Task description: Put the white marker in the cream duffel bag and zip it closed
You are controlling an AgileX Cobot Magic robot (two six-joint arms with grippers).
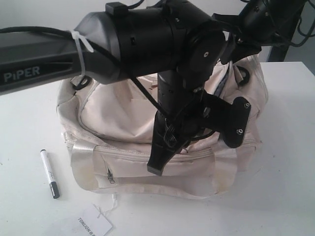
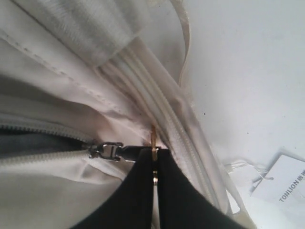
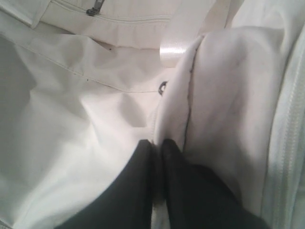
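So, barely started as far as I can tell. The white marker is lying on the table, out to the left of the cream duffel bag and well apart from both arms, so nothing is in the bag yet.

The left gripper is clenched on the gold zipper pull on the bag's near side. The teeth are parted on one side of the slider, with dark lining showing, so that zip is only partly open. I can't tell if it's the main one.

The right gripper is at the far right end, and it looks pinched onto a fold of the bag's fabric.

My read: opening the bag is in progress. Picking up the marker, dropping it in and zipping up are all left.
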